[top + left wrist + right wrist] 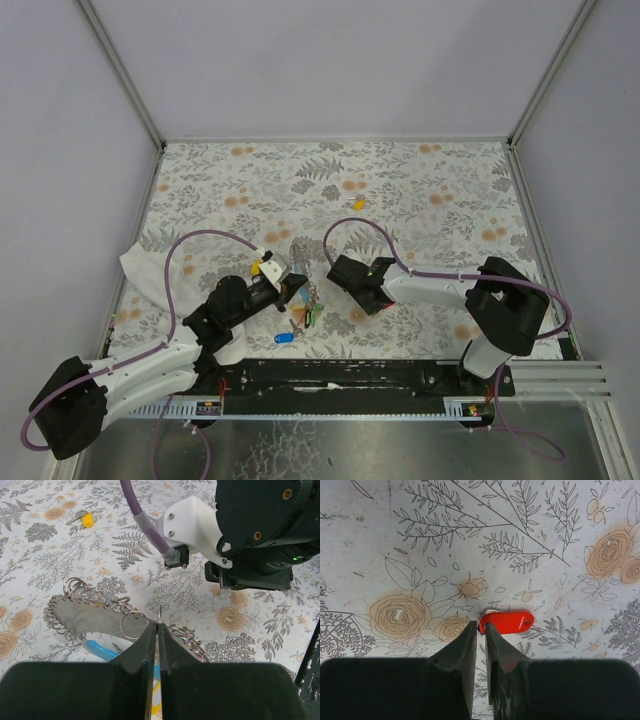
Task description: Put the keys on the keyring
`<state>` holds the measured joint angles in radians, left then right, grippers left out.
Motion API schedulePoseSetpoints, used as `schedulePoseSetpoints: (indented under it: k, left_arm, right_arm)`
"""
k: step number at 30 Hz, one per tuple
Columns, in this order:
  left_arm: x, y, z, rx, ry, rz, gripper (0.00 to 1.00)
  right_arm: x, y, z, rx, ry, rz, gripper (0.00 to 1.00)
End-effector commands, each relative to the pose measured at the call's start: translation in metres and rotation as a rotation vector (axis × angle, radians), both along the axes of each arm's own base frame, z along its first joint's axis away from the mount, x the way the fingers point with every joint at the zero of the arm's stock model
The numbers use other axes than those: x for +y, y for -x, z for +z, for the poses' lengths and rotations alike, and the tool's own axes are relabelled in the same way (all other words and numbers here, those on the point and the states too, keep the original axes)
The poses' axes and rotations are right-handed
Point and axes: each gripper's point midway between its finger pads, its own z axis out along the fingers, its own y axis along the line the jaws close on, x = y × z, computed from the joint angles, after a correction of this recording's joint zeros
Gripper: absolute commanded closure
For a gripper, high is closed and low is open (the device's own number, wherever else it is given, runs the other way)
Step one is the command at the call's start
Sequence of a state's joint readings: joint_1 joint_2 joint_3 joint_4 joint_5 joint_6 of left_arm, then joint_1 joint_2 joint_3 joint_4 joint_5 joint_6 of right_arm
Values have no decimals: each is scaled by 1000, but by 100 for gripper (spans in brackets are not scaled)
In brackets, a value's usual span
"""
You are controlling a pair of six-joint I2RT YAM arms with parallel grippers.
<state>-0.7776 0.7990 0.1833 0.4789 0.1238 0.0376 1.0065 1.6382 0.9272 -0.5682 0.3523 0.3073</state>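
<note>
Left pincer [156, 630]: clenched, jaws together on a thin metal loop of the keyring [82, 594]. The keyring is held up off the table [430, 180], between the two arms. Right pincer [481, 626]: jaws almost closed, tips at the metal loop of the red key [509, 621], which lies flat; a firm grasp cannot be confirmed. The yellow key [358, 203] lies well apart, further back.

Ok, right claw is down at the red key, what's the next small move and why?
Probably close the right claw fully before lifting: its tips straddle the metal loop of the red key, which lies flat on the table, with a thin gap showing. The left claw is shut on the keyring, ready.
</note>
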Motion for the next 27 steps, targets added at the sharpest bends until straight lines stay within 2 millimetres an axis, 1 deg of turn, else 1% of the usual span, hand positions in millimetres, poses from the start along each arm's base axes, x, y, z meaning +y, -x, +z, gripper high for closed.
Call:
schedulePoseSetpoints:
  k: [1, 9, 20, 22, 27]
  left_arm:
    - [-4, -8, 34, -78, 73, 9, 100]
    - [-3, -8, 35, -79, 75, 10, 100]
    - [-3, -8, 36, -82, 75, 11, 100]
    - [-3, -7, 35, -80, 74, 9, 100]
    - [-5, -5, 36, -88, 75, -10, 100]
  right_arm:
    - [3, -6, 9, -35, 16, -25, 79]
    - [2, -4, 6, -22, 19, -33, 78]
    - [-1, -5, 8, -39, 28, -50, 84]
    - [-1, -5, 9, -39, 22, -51, 86]
    - [4, -5, 17, -49, -28, -28, 98]
